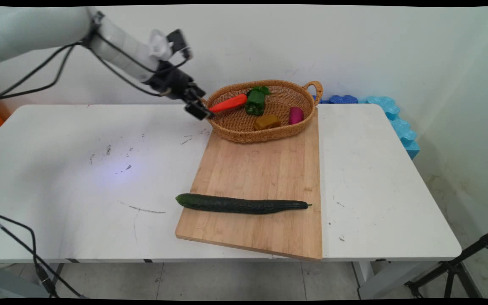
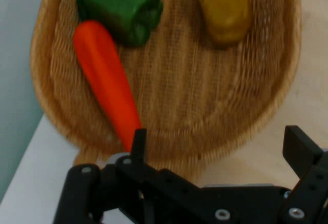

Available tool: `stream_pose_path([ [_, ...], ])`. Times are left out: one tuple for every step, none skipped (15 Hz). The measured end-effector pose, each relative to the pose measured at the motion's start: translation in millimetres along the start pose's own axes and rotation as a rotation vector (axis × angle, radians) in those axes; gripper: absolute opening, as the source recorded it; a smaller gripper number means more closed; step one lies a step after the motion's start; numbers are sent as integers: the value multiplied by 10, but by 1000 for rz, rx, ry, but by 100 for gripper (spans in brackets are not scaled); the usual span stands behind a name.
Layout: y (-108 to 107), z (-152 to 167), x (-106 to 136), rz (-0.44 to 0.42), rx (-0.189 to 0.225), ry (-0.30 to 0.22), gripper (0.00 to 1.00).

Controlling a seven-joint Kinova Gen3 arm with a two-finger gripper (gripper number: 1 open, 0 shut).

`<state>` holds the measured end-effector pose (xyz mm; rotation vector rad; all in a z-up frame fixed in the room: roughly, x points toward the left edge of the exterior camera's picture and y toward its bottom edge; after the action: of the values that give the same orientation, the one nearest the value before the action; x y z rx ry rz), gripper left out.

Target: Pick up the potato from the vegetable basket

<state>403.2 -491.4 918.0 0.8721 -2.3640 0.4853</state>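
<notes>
your hand (image 1: 199, 106) hangs at the near-left rim of the wicker basket (image 2: 266, 106), fingers spread wide with nothing between them, and the carrot's (image 2: 105, 80) narrow tip lies just beyond the left finger (image 2: 139, 143), close enough that i cannot tell whether they touch. moving right from the hand's view, the green pepper (image 2: 120, 6) presses against the carrot's thick end, and the yellowish piece (image 2: 224, 8) sits farther off to the right; a magenta piece (image 1: 295, 115) lies well beyond them. the risks i'd judge from here: a finger catching the woven rim and tipping or dragging the light basket across the cutting board (image 1: 265, 178); the smooth tapered carrot squirting out of a pinch at its tip; or the pepper being shoved aside. the cucumber (image 1: 242, 204) lies well apart from the hand, on the board's near end, away from all this, and the counter (image 1: 79, 169) carries the rest.
</notes>
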Motion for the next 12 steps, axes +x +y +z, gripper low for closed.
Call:
stream_pose_path([
  [9, 86, 88, -7, -3, 7, 100],
  [15, 145, 143, -13, -5, 12, 100],
  [25, 232, 224, -22, -9, 18, 100],
  [35, 338, 316, -33, -14, 24, 100],
  [43, 441, 398, -49, -19, 28, 100],
  [49, 547, 478, -64, -24, 31, 100],
  [53, 635, 540, -79, -29, 33, 100],
  [56, 737, 604, -96, -34, 32, 100],
  [55, 838, 657, -114, -39, 29, 100],
  [55, 921, 699, -129, -43, 25, 100],
  [54, 975, 725, -139, -46, 22, 100],
  [52, 1051, 757, -153, -49, 16, 100],
])
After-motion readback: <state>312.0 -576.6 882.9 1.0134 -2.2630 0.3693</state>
